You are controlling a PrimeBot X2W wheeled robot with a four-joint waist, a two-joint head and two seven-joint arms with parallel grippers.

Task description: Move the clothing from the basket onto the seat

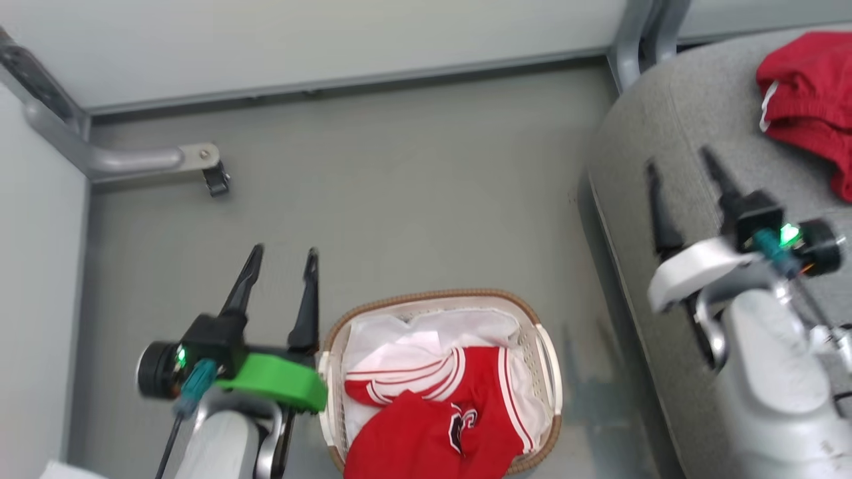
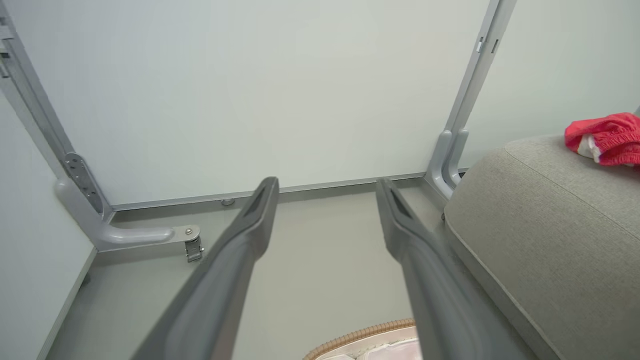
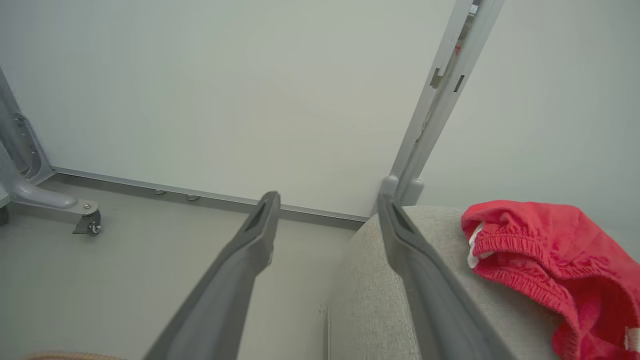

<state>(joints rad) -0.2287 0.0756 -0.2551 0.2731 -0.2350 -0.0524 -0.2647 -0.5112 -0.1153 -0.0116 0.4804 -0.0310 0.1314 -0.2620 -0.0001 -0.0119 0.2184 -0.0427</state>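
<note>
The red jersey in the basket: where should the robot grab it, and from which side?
Probably the bunched hump of the jersey, from straight above: it heaps over the basket rim, giving a fold to pinch. The open left gripper is nearest.

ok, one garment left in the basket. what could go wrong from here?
1. The jersey lies on the loose white liner; a deep pinch could catch both and drag the liner out.
2. The left fingers stand open right beside the basket; swinging across, they might clip its rim and shove or tip it.
</note>
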